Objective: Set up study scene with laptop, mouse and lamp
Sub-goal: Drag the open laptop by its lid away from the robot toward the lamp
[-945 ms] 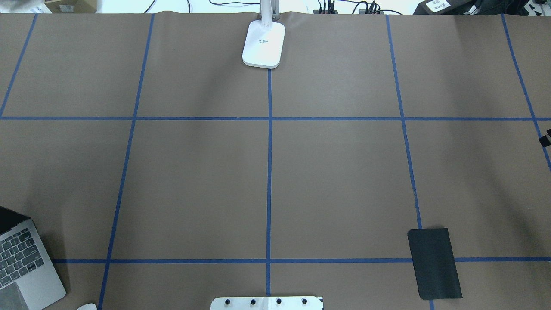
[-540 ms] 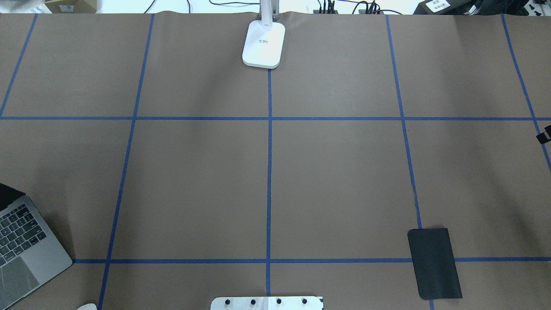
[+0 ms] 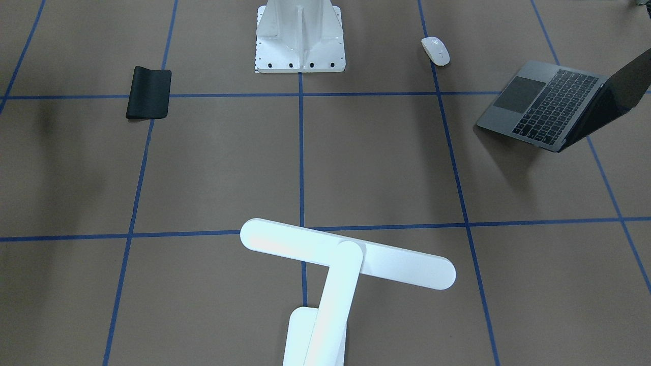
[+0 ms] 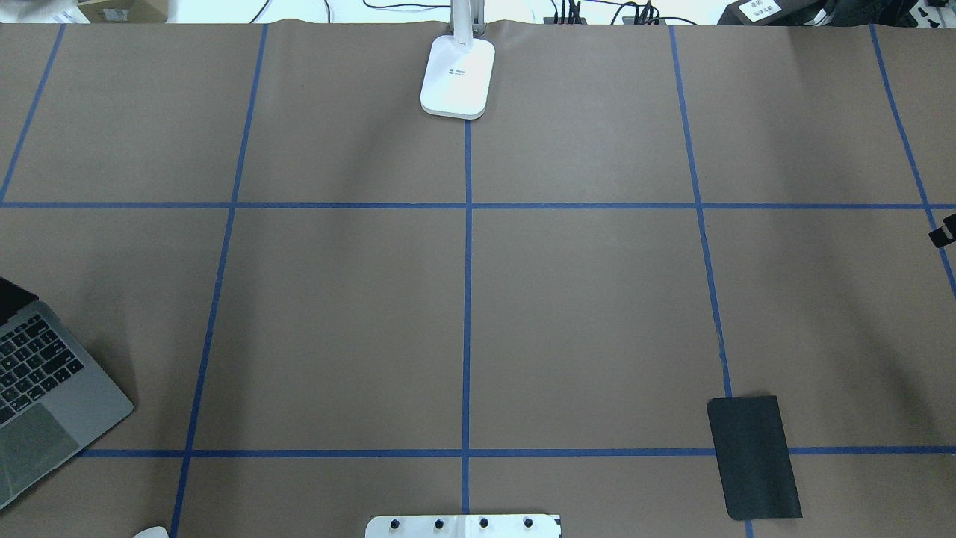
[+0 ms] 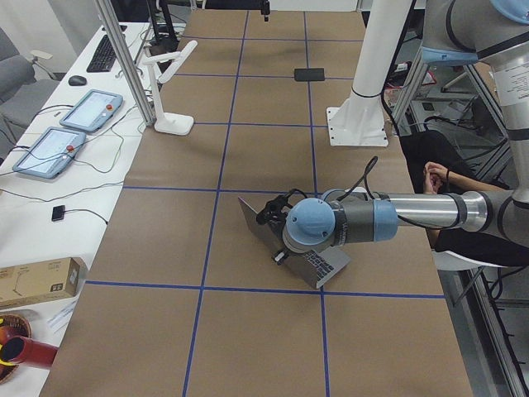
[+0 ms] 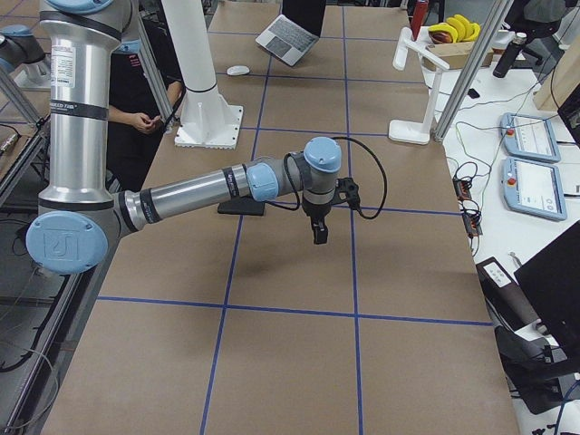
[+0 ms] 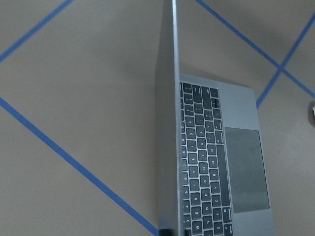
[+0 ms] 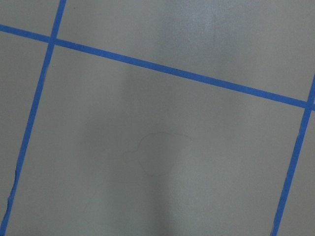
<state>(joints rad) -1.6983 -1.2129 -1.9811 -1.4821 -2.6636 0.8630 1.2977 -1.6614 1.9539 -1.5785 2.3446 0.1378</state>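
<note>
Brown paper counter (image 4: 582, 314). Nearest: glossy white oval mouse (image 3: 436, 51), open dark-grey metal laptop (image 3: 544, 104) left; black rectangular mat (image 4: 754, 457) right. Farthest: white T-shaped desk lamp (image 3: 346, 256). Left fingers (image 5: 275, 211) at laptop, right fingers (image 6: 319, 236) mid-air: left nearly together, gripping the lid; right apart or together, cannot tell.

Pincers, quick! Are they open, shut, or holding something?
Left pincer: by the laptop lid; nearly shut, holding it.
Right pincer: over the table, nothing seen in it; open or shut cannot be told.
</note>
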